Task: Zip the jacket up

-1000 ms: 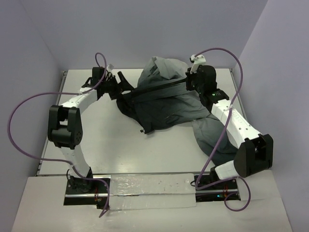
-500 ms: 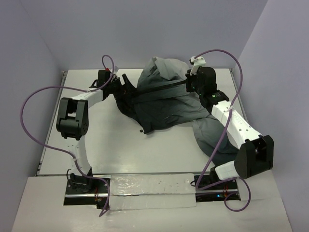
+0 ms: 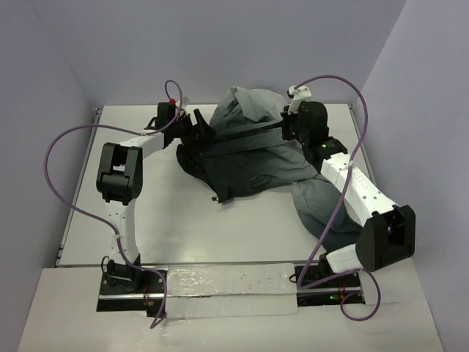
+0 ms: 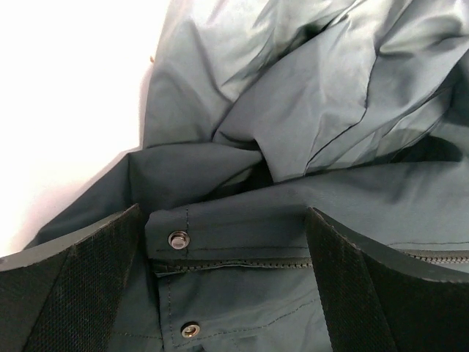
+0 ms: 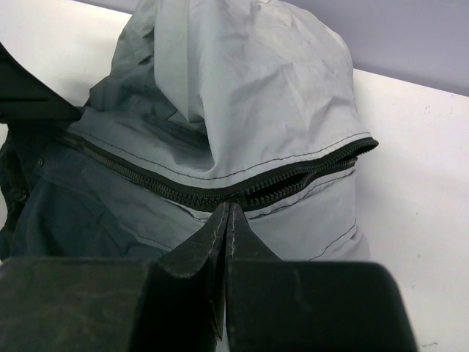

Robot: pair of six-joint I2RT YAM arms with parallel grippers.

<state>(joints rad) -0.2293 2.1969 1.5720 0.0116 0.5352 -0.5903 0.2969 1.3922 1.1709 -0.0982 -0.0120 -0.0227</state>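
The jacket (image 3: 249, 158) lies bunched at the back middle of the table, light grey up top and dark charcoal lower down. Its dark zipper (image 3: 245, 133) runs taut between the two grippers. My left gripper (image 3: 199, 125) is open at the jacket's left end. In the left wrist view its fingers (image 4: 73, 293) straddle the hem (image 4: 223, 220), with a metal snap (image 4: 177, 238) and the zipper's end (image 4: 242, 262) between them, nothing pinched. My right gripper (image 5: 229, 207) is shut at the point where the zipper (image 5: 146, 180) splits open, its tips pressed on the pull there.
A grey sleeve (image 3: 322, 205) trails under the right arm toward the table's right edge. Purple cables (image 3: 62, 183) loop off both arms. The white table (image 3: 168, 220) is walled at the back and sides.
My left arm has swung right, bringing its open gripper from beside the jacket onto the hem. The right arm and its grip have stayed put.
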